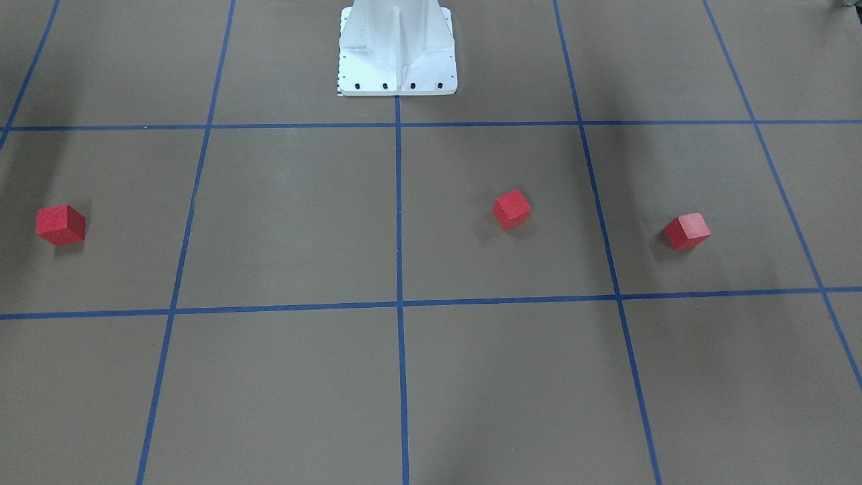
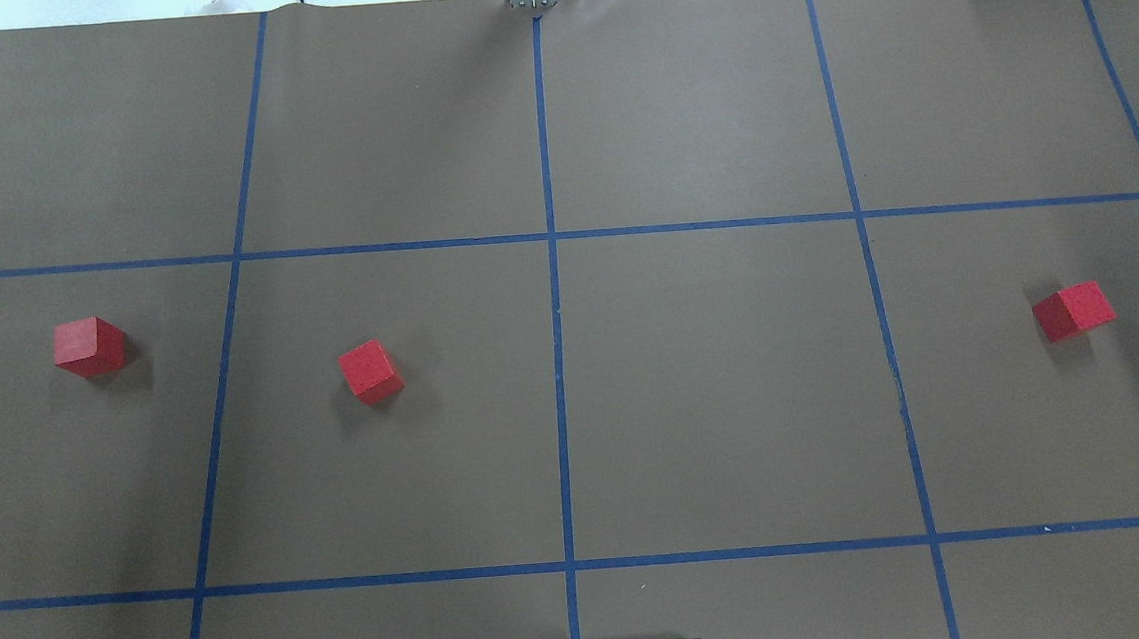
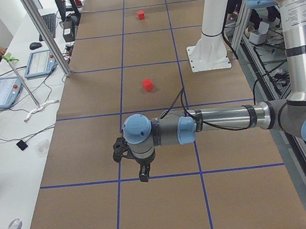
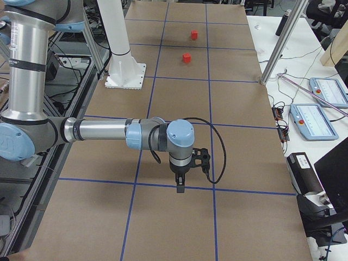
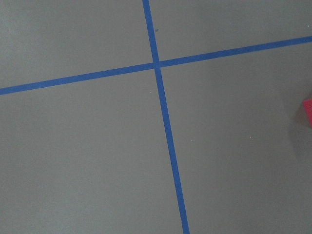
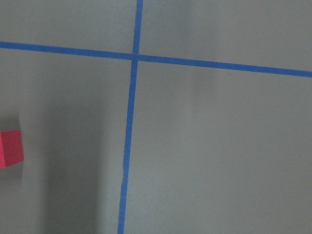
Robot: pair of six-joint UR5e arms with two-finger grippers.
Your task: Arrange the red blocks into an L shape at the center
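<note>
A cluttered white desk (image 3: pixel 2 175) runs beside the brown-papered table (image 2: pixel 735 398).

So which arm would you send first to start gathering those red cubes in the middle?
Likely the left. Its half holds two: the inner block, closest to the center line, and the outer block. The left pincer hangs at that end. The right side holds only the lone block.
</note>
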